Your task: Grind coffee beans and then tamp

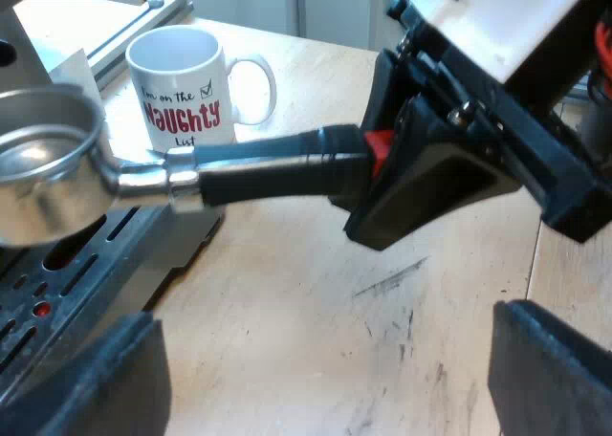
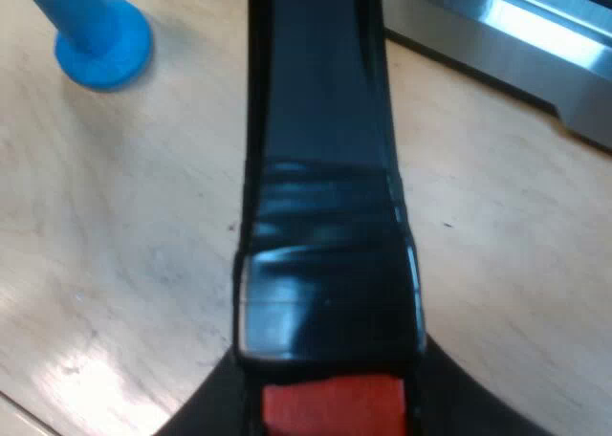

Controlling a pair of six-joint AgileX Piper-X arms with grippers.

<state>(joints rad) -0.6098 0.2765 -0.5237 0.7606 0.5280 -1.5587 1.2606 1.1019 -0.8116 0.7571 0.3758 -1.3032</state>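
Left wrist view: pale wooden desk (image 1: 316, 293), scuffed with dark marks. Black slotted drip tray of the coffee machine (image 1: 67, 273) resting on it. Left claw (image 1: 325, 331) hovering over bare wood beside that tray, both fingers spread wide, nothing between them. Right claw (image 1: 387, 168) closed tight around the red end of the holder (image 1: 239, 168). Holder level and lifted off the desk, dark handle pointing away from the machine, round metal basket over the edge of the drip tray, bare shiny metal inside. White mug (image 1: 182, 82) with red lettering upright on the wood just beyond the handle, beside the machine and close to a desk edge.

Right wrist view: dark handle running straight out from the right claw above the desk, red end nearest the camera, dark finger parts hugging it on either side. Bright metal edge of the coffee machine past the handle's far end. Blue tamper (image 2: 96, 34) upright on the desk, base down, touching nothing, on the opposite side of the handle from the machine.
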